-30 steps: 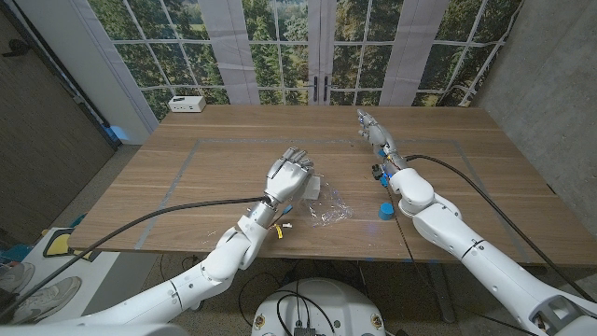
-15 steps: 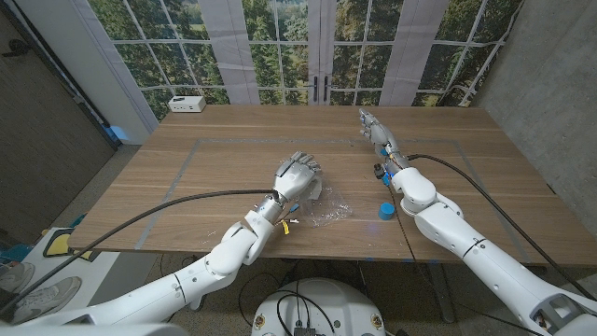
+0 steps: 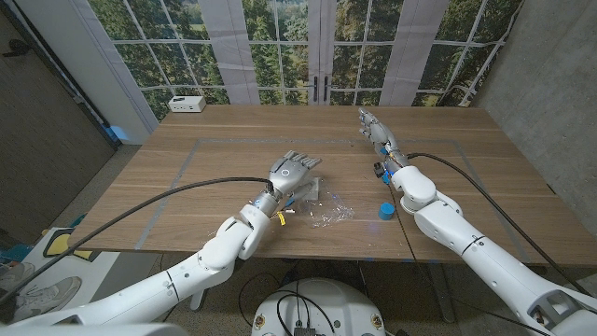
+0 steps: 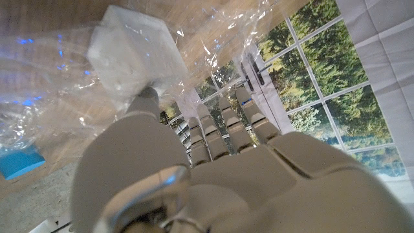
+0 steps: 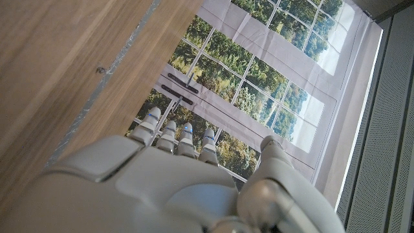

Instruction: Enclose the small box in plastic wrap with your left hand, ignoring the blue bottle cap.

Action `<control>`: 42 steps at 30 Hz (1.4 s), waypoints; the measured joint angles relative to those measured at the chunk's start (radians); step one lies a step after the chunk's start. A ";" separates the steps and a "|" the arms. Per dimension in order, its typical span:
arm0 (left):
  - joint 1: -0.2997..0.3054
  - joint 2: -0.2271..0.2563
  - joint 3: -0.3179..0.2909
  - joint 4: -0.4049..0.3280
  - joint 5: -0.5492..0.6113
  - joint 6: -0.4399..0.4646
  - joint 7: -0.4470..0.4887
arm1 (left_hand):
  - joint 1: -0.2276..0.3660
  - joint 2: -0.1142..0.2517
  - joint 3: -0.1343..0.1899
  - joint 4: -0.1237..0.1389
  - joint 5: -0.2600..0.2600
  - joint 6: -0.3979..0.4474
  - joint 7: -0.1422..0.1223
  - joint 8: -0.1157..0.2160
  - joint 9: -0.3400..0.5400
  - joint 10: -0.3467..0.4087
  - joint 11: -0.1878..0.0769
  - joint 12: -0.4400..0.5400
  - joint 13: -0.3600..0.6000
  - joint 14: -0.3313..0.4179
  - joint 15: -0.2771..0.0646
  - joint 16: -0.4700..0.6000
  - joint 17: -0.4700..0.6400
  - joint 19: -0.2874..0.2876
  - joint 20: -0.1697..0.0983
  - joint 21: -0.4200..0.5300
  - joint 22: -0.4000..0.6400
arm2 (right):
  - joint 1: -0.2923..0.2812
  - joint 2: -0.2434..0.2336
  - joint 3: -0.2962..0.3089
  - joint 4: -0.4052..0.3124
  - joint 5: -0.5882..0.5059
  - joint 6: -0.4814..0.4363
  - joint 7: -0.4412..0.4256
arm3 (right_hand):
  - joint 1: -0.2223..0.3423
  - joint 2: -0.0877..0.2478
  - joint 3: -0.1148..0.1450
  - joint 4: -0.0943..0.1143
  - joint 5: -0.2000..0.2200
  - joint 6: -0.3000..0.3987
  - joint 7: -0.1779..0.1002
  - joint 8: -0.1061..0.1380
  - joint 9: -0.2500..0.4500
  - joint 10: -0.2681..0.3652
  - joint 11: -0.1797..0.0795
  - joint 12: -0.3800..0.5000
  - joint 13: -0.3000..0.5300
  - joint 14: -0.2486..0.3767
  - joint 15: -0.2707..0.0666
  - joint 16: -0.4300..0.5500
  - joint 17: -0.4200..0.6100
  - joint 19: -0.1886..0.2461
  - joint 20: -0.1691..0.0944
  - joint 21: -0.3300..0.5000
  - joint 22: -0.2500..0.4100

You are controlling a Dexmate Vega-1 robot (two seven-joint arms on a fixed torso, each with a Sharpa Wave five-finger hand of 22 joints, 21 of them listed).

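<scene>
The small white box [image 4: 132, 55] lies on the wooden table [image 3: 224, 159] under crinkled clear plastic wrap [image 4: 58, 84]. In the head view the wrap [image 3: 331, 213] spreads toward the near right of the box [image 3: 314, 191]. My left hand [image 3: 292, 173] hovers at the box's left side with its fingers stretched out and apart. In the left wrist view its thumb tip [image 4: 145, 100] touches the wrapped box. My right hand [image 3: 373, 128] stands far off on the right of the table, fingers straight, holding nothing. The blue bottle cap [image 3: 385, 212] sits right of the wrap.
A white device [image 3: 187, 104] stands at the table's far left corner. Thin tape lines [image 3: 187, 163] mark a rectangle on the tabletop. A black cable [image 3: 476, 187] trails over my right arm.
My left hand has uncurled its fingers and flattened out, shifting a little left and away from me. The right arm has stayed put.
</scene>
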 measured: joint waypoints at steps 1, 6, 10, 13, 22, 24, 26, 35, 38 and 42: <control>0.004 0.000 -0.008 -0.003 -0.025 -0.008 -0.002 | -0.006 0.005 -0.002 0.002 0.000 -0.006 0.005 0.004 0.000 -0.005 0.005 0.000 -0.001 0.000 0.000 0.000 0.002 -0.001 0.001 0.000 0.000 | 0.001 0.000 0.000 0.000 0.000 0.000 0.000 | 0.000 0.000 0.000 0.000 0.000 0.000 0.000 0.000 0.000 0.000 0.000 0.000 0.000 0.003 0.003 0.000 0.000 0.000 0.000 0.000 0.001; 0.022 -0.013 -0.037 0.000 -0.110 -0.042 0.025 | -0.041 0.035 0.007 0.022 0.000 -0.024 0.017 0.010 -0.005 -0.016 0.016 0.000 -0.006 0.000 0.000 0.003 0.008 -0.010 0.010 -0.008 0.000 | 0.003 0.000 -0.001 0.001 0.000 0.000 0.000 | 0.000 0.000 0.000 0.000 0.000 0.000 0.000 0.000 0.000 0.000 0.000 0.000 0.000 0.005 0.005 0.000 0.000 0.000 0.000 0.000 0.003; 0.030 -0.027 -0.045 0.019 -0.131 -0.061 0.093 | -0.051 0.066 0.014 0.037 -0.001 -0.023 0.017 0.018 -0.005 -0.014 0.024 0.008 -0.007 0.000 0.000 0.009 0.008 -0.010 0.010 -0.008 0.000 | 0.004 0.000 -0.001 0.001 0.000 -0.003 0.000 | 0.000 0.000 0.000 0.000 0.000 0.000 0.000 0.000 0.000 0.000 0.000 0.000 0.000 0.005 0.005 0.000 0.000 0.000 0.000 0.000 0.003; 0.032 -0.038 -0.049 0.036 -0.142 -0.080 0.158 | -0.059 0.095 0.021 0.046 -0.001 -0.006 0.011 0.027 -0.005 0.001 0.028 0.018 -0.010 0.008 -0.001 0.012 0.012 -0.003 0.003 -0.008 0.005 | 0.005 0.000 -0.002 0.001 0.000 -0.006 -0.001 | 0.000 0.000 0.000 0.000 0.000 0.000 0.000 0.000 0.000 0.000 0.000 0.000 0.000 0.005 0.005 0.000 0.000 0.000 0.000 0.000 0.003; 0.026 -0.051 -0.055 0.062 -0.172 -0.141 0.291 | -0.066 0.124 0.033 0.057 -0.001 0.031 0.006 0.038 -0.005 0.017 0.034 0.025 -0.015 0.019 -0.003 0.020 0.010 0.000 0.001 -0.002 0.005 | 0.005 0.001 -0.002 0.001 0.000 -0.009 -0.004 | 0.000 0.000 0.000 0.000 0.000 0.000 0.000 0.000 0.000 0.000 0.000 0.000 0.000 0.005 0.005 0.000 0.000 0.000 0.000 0.000 0.003; 0.019 -0.047 -0.052 0.061 -0.172 -0.143 0.288 | -0.065 0.123 0.043 0.049 -0.001 0.031 0.006 0.038 -0.005 0.019 0.031 0.025 -0.018 0.018 -0.003 0.018 0.005 0.007 -0.006 -0.002 0.005 | 0.005 0.001 -0.002 0.001 0.000 -0.009 -0.005 | 0.000 0.000 0.000 0.000 0.000 0.000 0.000 0.000 0.000 0.000 0.000 0.000 0.000 0.005 0.005 0.000 0.000 0.000 0.000 0.000 0.003; 0.011 -0.041 -0.047 0.057 -0.172 -0.149 0.257 | -0.052 0.110 0.045 0.035 -0.001 0.028 0.003 0.037 -0.005 0.003 0.022 0.020 -0.023 -0.012 0.001 0.003 -0.002 0.006 -0.022 -0.002 0.005 | 0.005 0.001 -0.002 0.000 0.000 -0.009 -0.007 | 0.000 0.000 0.000 0.000 0.000 0.000 0.000 0.000 0.000 0.000 0.000 0.000 0.000 0.005 0.005 0.000 0.000 0.000 0.000 0.000 0.003; -0.046 -0.023 -0.019 0.024 -0.179 -0.147 0.055 | -0.232 0.145 0.081 0.168 -0.008 -0.116 -0.018 0.018 -0.005 -0.244 0.088 -0.003 -0.092 -0.327 0.013 -0.022 -0.026 -0.233 -0.012 -0.087 0.003 | 0.000 0.001 0.003 -0.003 -0.001 -0.004 -0.014 | 0.000 0.000 0.000 0.000 0.000 0.000 0.000 0.000 0.000 0.000 0.000 0.000 0.000 0.005 0.005 0.000 0.000 0.000 0.000 0.000 0.003; -0.080 -0.020 0.001 0.014 -0.168 -0.140 -0.053 | -0.300 0.139 0.079 0.214 -0.003 -0.170 -0.029 0.011 -0.008 -0.317 0.086 -0.008 -0.117 -0.418 0.021 -0.030 -0.027 -0.306 -0.003 -0.121 0.002 | -0.003 0.000 0.005 -0.004 -0.001 -0.002 -0.017 | 0.000 0.000 0.000 0.000 0.000 0.000 0.000 0.000 0.000 0.000 0.000 0.000 0.000 0.009 0.002 0.000 0.000 0.000 0.000 0.000 0.003; -0.105 -0.020 0.017 0.005 -0.153 -0.136 -0.145 | -0.410 0.127 0.054 0.254 0.002 -0.280 -0.048 0.011 -0.009 -0.435 0.076 -0.012 -0.148 -0.531 0.033 -0.030 -0.027 -0.356 0.010 -0.160 -0.003 | -0.007 -0.002 0.008 -0.005 -0.001 0.001 -0.019 | 0.000 0.000 0.000 0.000 0.000 0.000 0.000 0.000 0.000 0.000 0.000 0.000 0.000 0.009 0.002 0.000 0.000 0.000 0.000 0.000 0.000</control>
